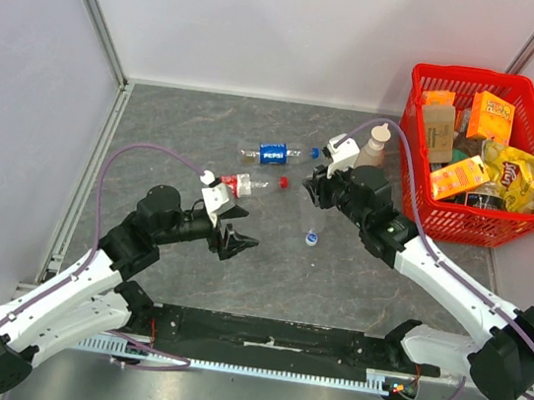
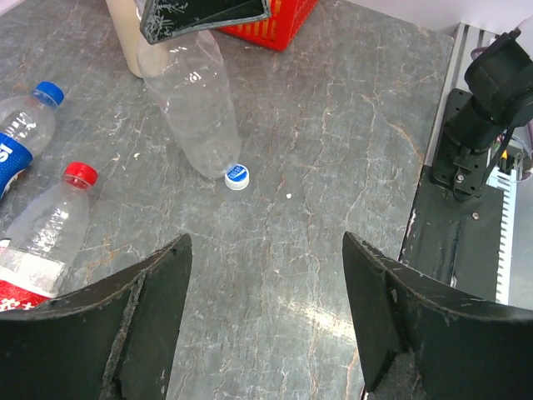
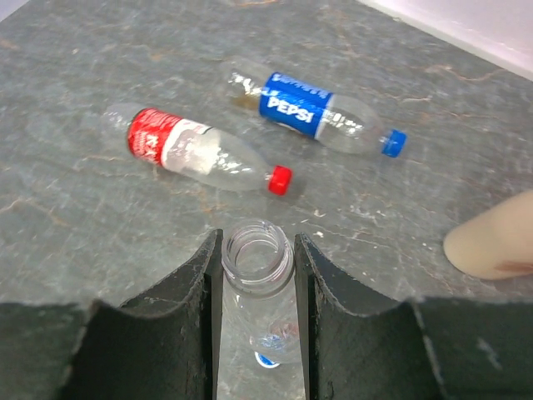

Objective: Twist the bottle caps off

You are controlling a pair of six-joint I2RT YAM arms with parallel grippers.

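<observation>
Closest in the right wrist view, the right pincer (image 3: 258,260) is clamped on the neck of the unlabelled bottle (image 3: 257,310), one black finger on each side just under the threaded mouth, which stands open with no cap on it. From the left wrist view this clear, smooth-walled bottle (image 2: 200,108) leans slightly, its base down at the table (image 1: 189,119); whether it touches cannot be told. The white cap (image 2: 237,177), small, round and ribbed, lies flat just beside that base, apart from both pincers.

The left pincer (image 2: 265,246) hangs open and empty over bare table, with the white cap ahead of its fingertips.

Beyond the held bottle, the red-label bottle (image 3: 187,150) lies on its side with its red cap (image 3: 281,180) on, and the Pepsi bottle (image 3: 308,112) lies near it with its blue cap (image 3: 395,142) on. Both are clear plastic, slightly crumpled.

An opaque beige bottle (image 1: 375,146) stands upright just behind the right pincer, close to the red mesh basket (image 1: 457,225) in the far right corner. Grey marbled table spreads open to the left and far side, up to the pale walls.
</observation>
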